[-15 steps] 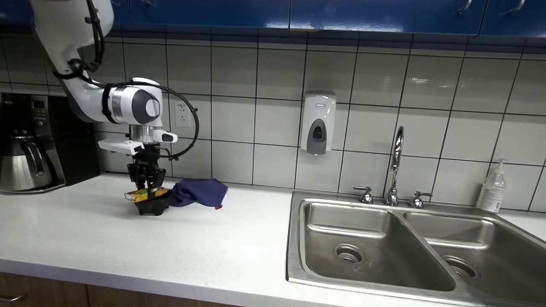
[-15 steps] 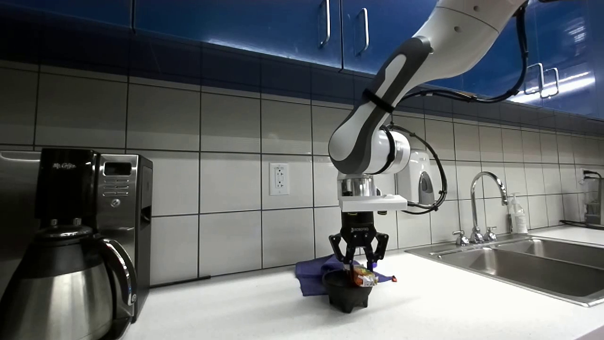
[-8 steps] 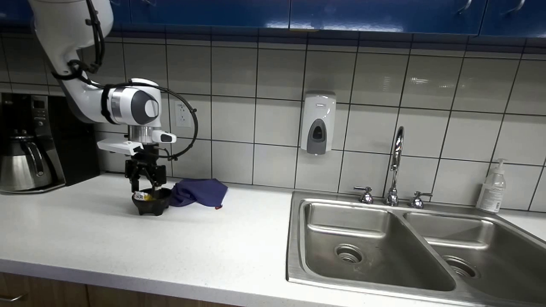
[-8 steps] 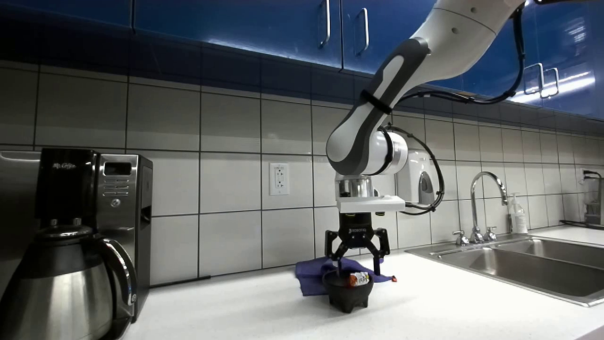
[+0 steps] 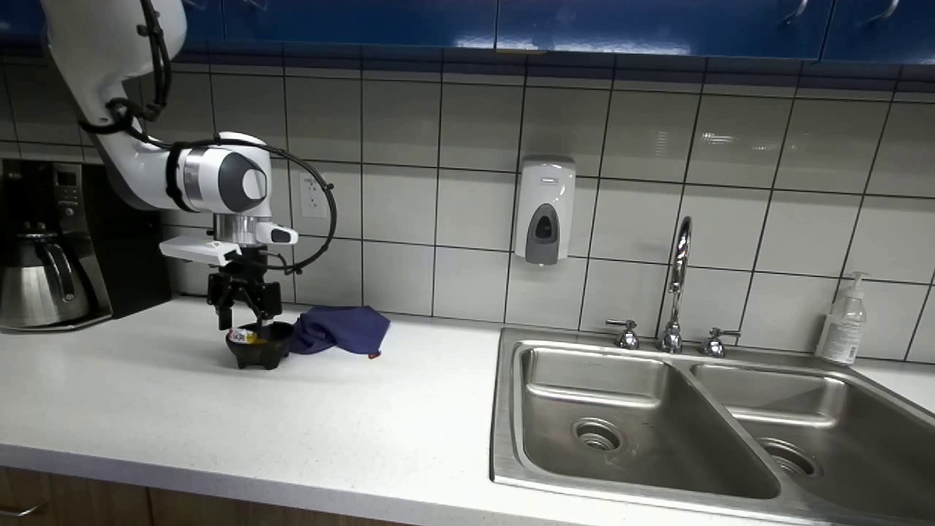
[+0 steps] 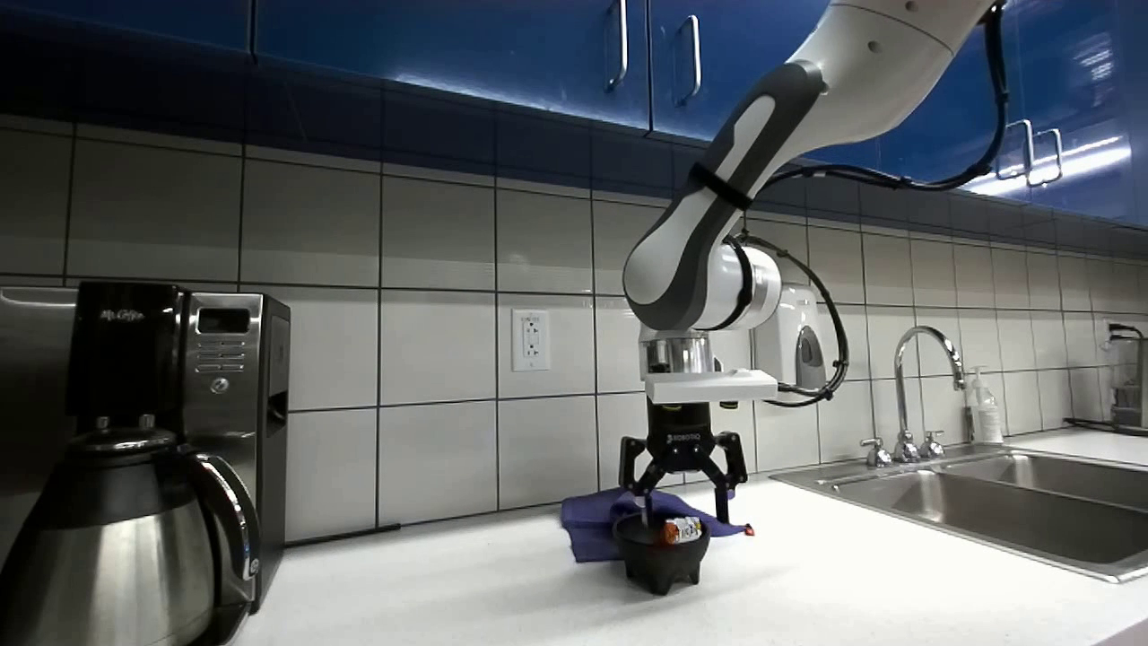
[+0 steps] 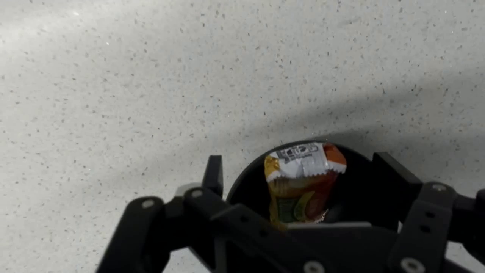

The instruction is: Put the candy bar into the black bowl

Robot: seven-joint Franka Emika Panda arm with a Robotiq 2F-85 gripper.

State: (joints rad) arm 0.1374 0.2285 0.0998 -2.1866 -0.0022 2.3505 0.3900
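Left of centre in an exterior view, a stubby-legged, round black bowl (image 5: 259, 356) stands on the white speckled tabletop (image 5: 350, 431), and the yellow-and-orange wrapped candy bar (image 7: 303, 184) lies inside it, its white printed end near the rim. Just above hangs the black gripper (image 6: 683, 511), its jaws spread wide apart, one over the bowl and the other out past the rim; whether the first one's tip touches the bowl's wall, I can't quite tell. A crumpled purple cloth (image 5: 343, 330) lies close beside the bowl, toward the white tiled wall (image 5: 402, 197) that closes off the back. At the left edge of the frame in both exterior views, a black and steel coffee maker (image 6: 224, 359) stands well apart from the bowl. Glossy blue cabinets (image 5: 358, 22) run along the top of the frame. On the right, the rim of a stainless steel double sink (image 5: 502, 424) bounds the flat run, with a curved chrome faucet (image 5: 679, 270) behind its basins. Broad tabletop stretches from the cloth across to the sink, and from the bowl down to its front edge, which slants through the lower left of the frame.
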